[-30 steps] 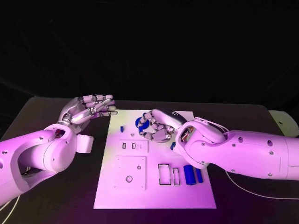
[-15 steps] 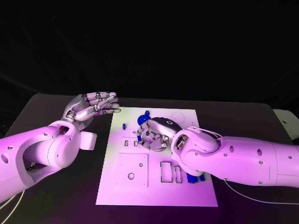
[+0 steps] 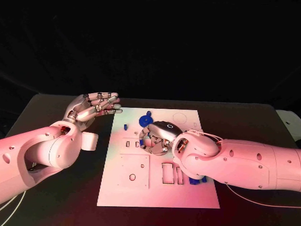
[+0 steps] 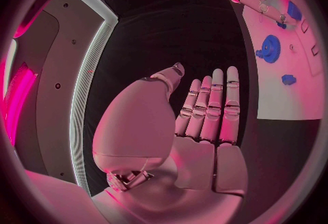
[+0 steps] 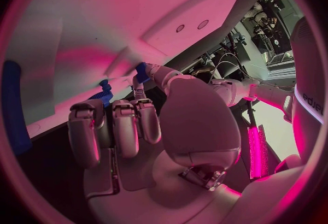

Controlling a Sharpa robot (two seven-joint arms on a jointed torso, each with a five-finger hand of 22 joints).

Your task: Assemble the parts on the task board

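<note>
The right silver hand (image 3: 157, 136) hovers over the white rectangular task board (image 3: 157, 195), fingers curled beside a small blue peg (image 5: 141, 71), grip uncertain; the round blue gear (image 3: 146, 120) lies just beyond. The left hand (image 3: 93, 108) waits open off the board's edge.

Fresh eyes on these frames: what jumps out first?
The right hand sits low over the middle of the white task board, fingers curled around a small blue part. The left hand hangs off the board's left edge holding nothing, fingers apart. A blue gear lies near the board's far end.
</note>
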